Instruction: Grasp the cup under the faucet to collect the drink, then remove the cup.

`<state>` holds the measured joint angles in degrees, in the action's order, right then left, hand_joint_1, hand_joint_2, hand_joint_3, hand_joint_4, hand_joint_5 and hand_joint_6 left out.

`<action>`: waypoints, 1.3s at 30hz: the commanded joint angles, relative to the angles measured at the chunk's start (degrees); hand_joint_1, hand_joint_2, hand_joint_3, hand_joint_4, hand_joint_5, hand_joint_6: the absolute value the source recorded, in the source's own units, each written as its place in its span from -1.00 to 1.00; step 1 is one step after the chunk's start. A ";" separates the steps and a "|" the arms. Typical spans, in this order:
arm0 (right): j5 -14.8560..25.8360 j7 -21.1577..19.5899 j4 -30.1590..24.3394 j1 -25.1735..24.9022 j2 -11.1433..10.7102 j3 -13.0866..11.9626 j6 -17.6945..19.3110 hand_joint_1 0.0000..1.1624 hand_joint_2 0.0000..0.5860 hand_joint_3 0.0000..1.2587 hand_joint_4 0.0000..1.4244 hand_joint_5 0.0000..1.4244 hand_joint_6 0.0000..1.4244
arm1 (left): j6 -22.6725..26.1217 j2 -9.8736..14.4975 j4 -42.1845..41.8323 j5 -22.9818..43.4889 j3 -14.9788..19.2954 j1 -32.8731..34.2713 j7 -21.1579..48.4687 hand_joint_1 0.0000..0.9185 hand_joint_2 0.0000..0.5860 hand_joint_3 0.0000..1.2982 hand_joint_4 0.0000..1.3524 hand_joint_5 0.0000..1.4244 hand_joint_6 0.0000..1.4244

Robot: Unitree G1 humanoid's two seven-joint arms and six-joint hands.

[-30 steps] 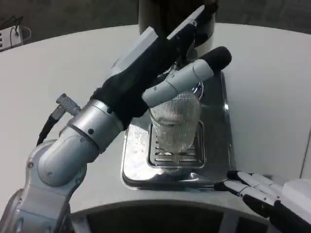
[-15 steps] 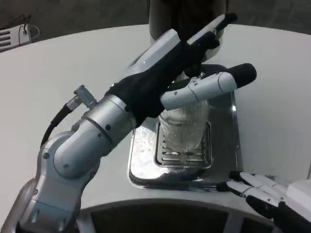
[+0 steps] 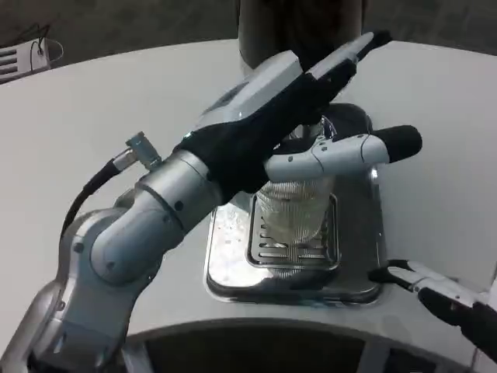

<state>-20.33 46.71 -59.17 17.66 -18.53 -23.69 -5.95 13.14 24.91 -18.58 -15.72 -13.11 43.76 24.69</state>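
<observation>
Table (image 3: 116, 85): white, with a rounded edge, taking up most of the view.
Drip tray (image 3: 225, 268): shiny metal, lying on the table, with a slotted grate (image 3: 291, 252) set in its middle.
White object (image 3: 19, 58): at the far left edge, too small to identify.

White round table (image 3: 116, 101) — dark floor (image 3: 116, 23)

Cup (image 3: 297, 211): clear, finely ribbed with vertical lines; drip tray (image 3: 233, 268) under it mirror-bright steel, slotted grille (image 3: 268, 252) at centre, on a white table (image 3: 93, 116). Left hand (image 3: 283, 109): light grey-white back, black palm, white fingers (image 3: 342, 151) with black tips; forearm (image 3: 144, 225) brushed silver, with a black cable (image 3: 89, 190). Right hand (image 3: 446, 299): white and black fingers; dispenser (image 3: 299, 23) dark.
</observation>
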 commanded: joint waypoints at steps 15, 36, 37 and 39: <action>5.69 -18.50 6.06 0.29 4.75 7.65 -7.04 0.19 -0.11 -1.00 -0.90 -0.73 -0.80 | -0.74 0.59 3.39 -0.91 0.18 0.20 3.18 -1.00 -0.93 -0.93 -1.00 -0.93 -0.80; 4.51 -31.40 19.84 -4.90 5.37 17.79 -2.00 0.29 -0.22 -1.00 -0.86 -0.73 -0.81 | -1.47 2.94 2.49 -2.11 0.55 1.95 5.34 -1.00 -1.00 -0.92 -1.00 -0.93 -0.80; 4.45 -31.69 20.07 -5.07 5.32 18.05 -2.07 0.29 -0.22 -1.00 -0.86 -0.73 -0.81 | -1.60 3.15 2.66 -2.12 0.51 2.23 5.60 -1.00 -1.00 -0.92 -1.00 -0.93 -0.80; 4.13 -32.56 20.84 -5.79 5.45 18.77 -2.21 0.29 -0.22 -1.00 -0.86 -0.74 -0.81 | -1.83 3.47 2.88 -2.15 0.46 2.65 5.99 -1.00 -1.00 -0.92 -1.00 -0.93 -0.80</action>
<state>-15.96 15.46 -39.57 12.48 -13.20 -5.71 -8.78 11.36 27.14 -17.03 -16.73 -11.64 46.22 28.65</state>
